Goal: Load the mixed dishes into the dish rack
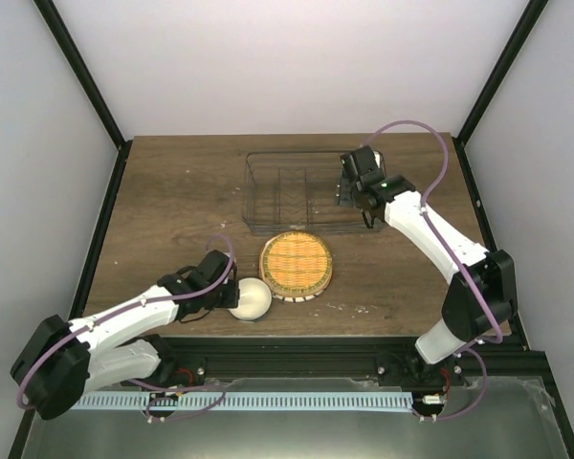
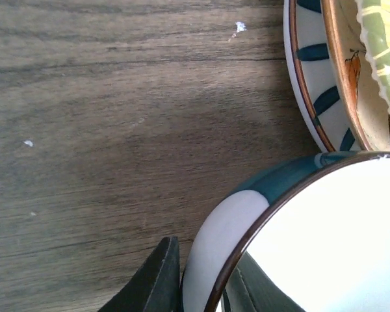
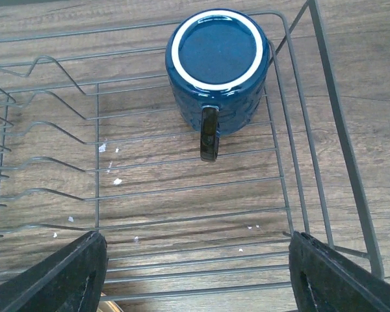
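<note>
Top external view.
A: Left side?
B: Left gripper (image 2: 205,270) pinches the rim of the small bowl (image 1: 252,299), at the near edge, just left of the yellow plate (image 1: 295,265).
A: Right side?
B: Dish rack (image 1: 277,196) far; right gripper (image 3: 198,266) spread, empty, above it; mug (image 3: 218,62) inverted inside, far right.
A: Hazard?
B: The rim pinch may slip, swinging the bowl into the plate.

bowl (image 2: 325,240) cropped, cream plate (image 2: 305,84) mostly covered
</note>
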